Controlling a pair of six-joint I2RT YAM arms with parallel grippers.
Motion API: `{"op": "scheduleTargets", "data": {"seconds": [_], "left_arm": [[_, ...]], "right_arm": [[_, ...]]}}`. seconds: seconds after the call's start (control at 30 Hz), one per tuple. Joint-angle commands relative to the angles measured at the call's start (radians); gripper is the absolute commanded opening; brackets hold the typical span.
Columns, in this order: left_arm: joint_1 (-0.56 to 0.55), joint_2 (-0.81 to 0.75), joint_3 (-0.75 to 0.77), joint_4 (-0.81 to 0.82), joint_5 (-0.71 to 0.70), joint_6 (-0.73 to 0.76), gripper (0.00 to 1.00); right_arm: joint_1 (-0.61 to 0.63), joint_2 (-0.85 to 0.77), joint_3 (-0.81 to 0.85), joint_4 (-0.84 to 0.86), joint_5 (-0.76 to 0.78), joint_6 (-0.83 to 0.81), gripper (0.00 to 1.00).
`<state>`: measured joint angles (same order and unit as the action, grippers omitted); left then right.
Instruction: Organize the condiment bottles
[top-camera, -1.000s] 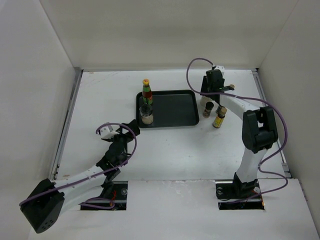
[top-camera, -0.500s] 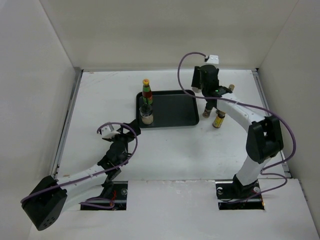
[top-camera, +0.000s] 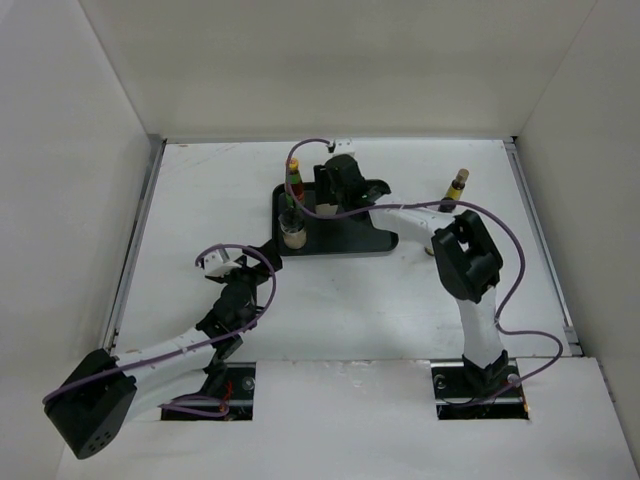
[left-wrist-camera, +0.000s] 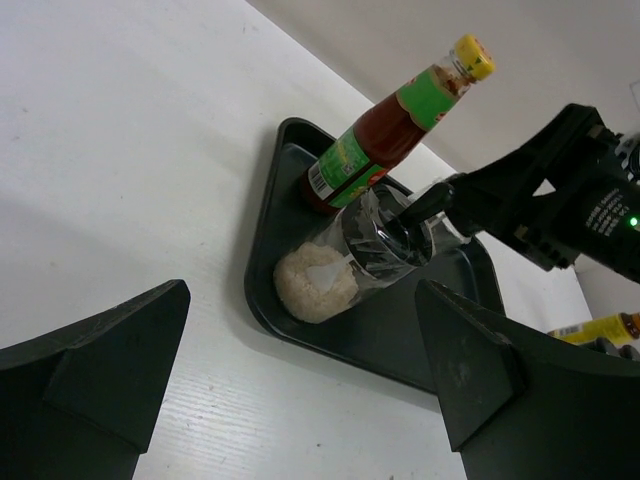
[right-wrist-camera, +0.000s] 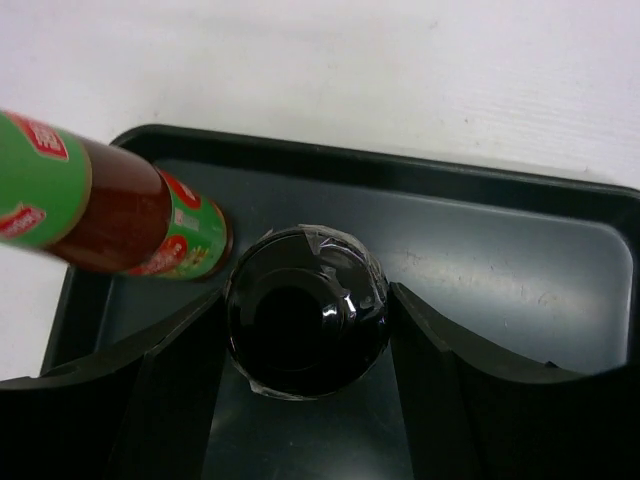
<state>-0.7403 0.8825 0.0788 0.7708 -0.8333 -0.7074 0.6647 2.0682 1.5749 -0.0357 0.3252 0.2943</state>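
My right fingers (right-wrist-camera: 150, 390) press on both sides of the black cap of the short clear bottle (left-wrist-camera: 335, 270). It stands in the far left part of the tray (left-wrist-camera: 375, 335), just beside the red-green bottle (left-wrist-camera: 385, 140). My left fingers (left-wrist-camera: 100, 360) are wide open and hold nothing, over the counter (left-wrist-camera: 120, 150) near the tray.
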Motion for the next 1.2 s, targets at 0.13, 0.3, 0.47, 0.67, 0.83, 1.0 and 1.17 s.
{"op": "scheduleTargets", "data": {"seconds": [0.13, 0.3, 0.47, 0.67, 0.83, 1.0, 1.17], "left_arm": [[0.003, 0.0, -0.005, 0.045, 0.017, -0.01, 1.0], [0.005, 0.012, -0.002, 0.045, 0.02, -0.01, 1.0], [0.005, 0.006, -0.002, 0.045, 0.03, -0.01, 1.0], [0.002, 0.009, -0.001, 0.045, 0.037, -0.01, 1.0], [-0.001, 0.012, 0.004, 0.05, 0.056, -0.012, 1.0], [-0.003, 0.024, 0.006, 0.051, 0.057, -0.014, 1.0], [0.0, 0.027, 0.006, 0.051, 0.06, -0.014, 1.0]], "right_arm": [[0.022, -0.008, 0.074, 0.079, 0.029, 0.028, 0.82], [0.017, -0.181, -0.031, 0.103, 0.043, 0.028, 0.95], [-0.033, -0.437, -0.264, 0.115, 0.107, 0.02, 0.95], [-0.148, -0.85, -0.668, 0.102, 0.305, 0.054, 0.96], [-0.265, -1.031, -0.829, -0.013, 0.419, 0.086, 0.95], [-0.339, -0.995, -0.842, -0.066, 0.325, 0.118, 0.91], [-0.336, -0.909, -0.831, 0.003, 0.281, 0.117, 0.81]]}}
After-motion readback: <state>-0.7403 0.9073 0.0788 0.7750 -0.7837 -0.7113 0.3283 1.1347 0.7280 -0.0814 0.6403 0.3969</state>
